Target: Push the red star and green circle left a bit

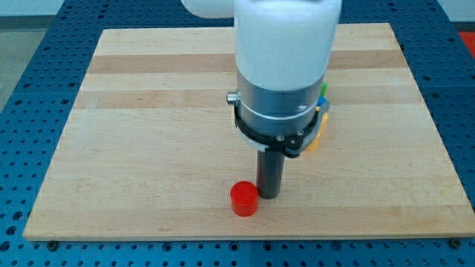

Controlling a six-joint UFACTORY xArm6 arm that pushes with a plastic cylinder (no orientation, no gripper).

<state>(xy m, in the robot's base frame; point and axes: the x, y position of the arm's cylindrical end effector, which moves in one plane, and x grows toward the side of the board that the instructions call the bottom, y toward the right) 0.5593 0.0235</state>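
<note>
My tip (pixel 269 196) rests on the wooden board (pixel 148 111) near the view's bottom, just right of a red round block (pixel 243 199) and touching or almost touching it. No red star shows. A sliver of a green block (pixel 324 90) peeks out from behind the arm's right side; its shape cannot be made out. The arm's white and grey body (pixel 286 67) hides the middle of the board.
A yellow block (pixel 318 133) and a bit of a blue block (pixel 324 104) show at the arm's right edge, mostly hidden. The board's bottom edge lies close below the red block. A blue perforated table (pixel 22 148) surrounds the board.
</note>
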